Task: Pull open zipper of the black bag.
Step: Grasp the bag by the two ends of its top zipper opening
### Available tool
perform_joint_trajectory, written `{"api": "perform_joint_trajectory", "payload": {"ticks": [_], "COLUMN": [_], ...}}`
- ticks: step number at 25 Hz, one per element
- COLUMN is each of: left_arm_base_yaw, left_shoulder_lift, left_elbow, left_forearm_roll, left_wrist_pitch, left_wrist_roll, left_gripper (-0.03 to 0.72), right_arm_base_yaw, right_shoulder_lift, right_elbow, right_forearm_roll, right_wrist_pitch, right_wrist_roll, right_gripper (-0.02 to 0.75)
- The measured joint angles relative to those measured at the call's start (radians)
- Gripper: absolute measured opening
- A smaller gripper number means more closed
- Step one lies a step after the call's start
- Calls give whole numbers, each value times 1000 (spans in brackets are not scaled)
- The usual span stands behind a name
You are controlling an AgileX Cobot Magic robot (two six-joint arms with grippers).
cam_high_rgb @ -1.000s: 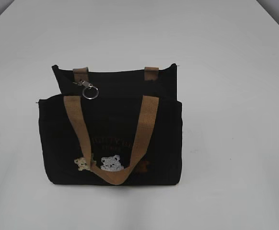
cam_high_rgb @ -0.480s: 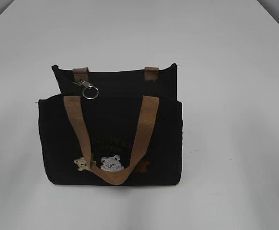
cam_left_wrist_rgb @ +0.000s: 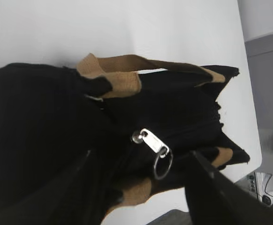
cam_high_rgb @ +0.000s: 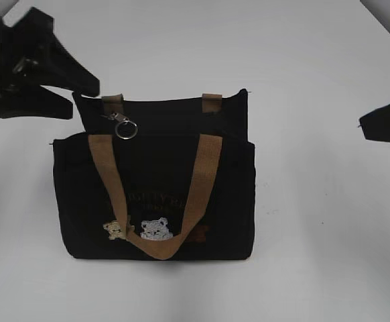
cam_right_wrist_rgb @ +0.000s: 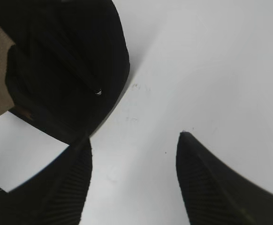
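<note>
Three embroidered bears (cam_high_rgb: 143, 229) sit under unreadable lettering (cam_high_rgb: 157, 200) on the black bag (cam_high_rgb: 155, 201), mid-worktop (cam_high_rgb: 315, 255). Left wrist: the left tool (cam_left_wrist_rgb: 141, 187), spread and empty, hovers at the zipper (cam_left_wrist_rgb: 151, 143). Right wrist: the right tool (cam_right_wrist_rgb: 134, 159) gapes, holding nothing, just right of the bag.

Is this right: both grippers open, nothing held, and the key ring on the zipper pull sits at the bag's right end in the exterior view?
Wrong on one point: the key ring hangs at the left end of the black bag, next to the left handle strap, as the exterior view shows. The rest holds: left gripper and right gripper are both open, holding nothing.
</note>
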Motion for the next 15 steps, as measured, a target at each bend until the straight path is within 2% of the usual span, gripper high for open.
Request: {"api": "perform_joint_trajectory", "payload": {"ticks": [4, 9, 11, 15], "left_arm_base_yaw": [-13, -18, -19, -19], "left_shoulder_lift": [132, 215, 221, 221], "left_elbow": [-95, -129, -131, -134], "left_forearm_roll": [33, 42, 54, 81], "left_wrist_pitch": [38, 56, 50, 27], "left_wrist_roll": [-63, -76, -76, -73], "left_gripper": [440, 373, 307, 128], "right_arm_base_yaw": [4, 4, 4, 4], "right_shoulder_lift": [38, 40, 40, 41], "right_elbow": [-14, -14, -14, -14], "right_forearm_roll": [2, 2, 2, 8], "right_wrist_pitch": [-12, -31, -44, -73], "right_wrist_roll": [-3, -20, -29, -34], "right_gripper": [446, 445, 445, 445]}}
